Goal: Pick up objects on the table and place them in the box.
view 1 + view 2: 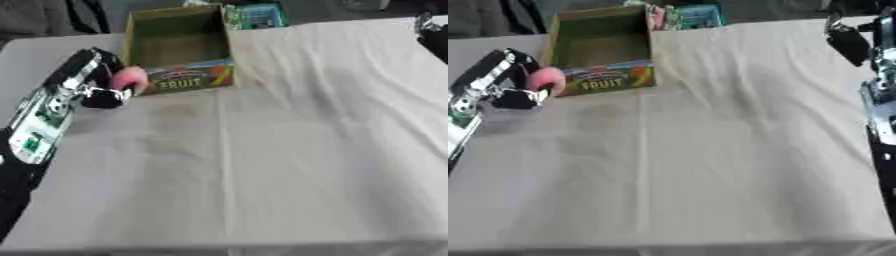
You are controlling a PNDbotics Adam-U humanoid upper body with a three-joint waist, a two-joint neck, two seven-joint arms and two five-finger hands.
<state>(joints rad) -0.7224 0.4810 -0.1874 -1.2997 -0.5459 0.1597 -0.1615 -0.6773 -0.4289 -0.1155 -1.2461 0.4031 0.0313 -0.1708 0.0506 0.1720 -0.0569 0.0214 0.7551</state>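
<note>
Left hand [103,89] holds a pink object [129,79] beside the box [178,47].
Fingers curl round the rounded object, its long axis unclear, just left of the open-topped box on the desk [289,150]; right hand [849,42] blurred, fingers unreadable.

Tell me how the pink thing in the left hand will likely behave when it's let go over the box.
The pink object looks rounded, so it may roll once dropped. The left hand curls around it beside the box. The box's upright walls should probably contain any rolling.

I see a pale cloth [306,140] covering the counter [35,55], and a teal packet [261,15] past the counter's far edge.
</note>
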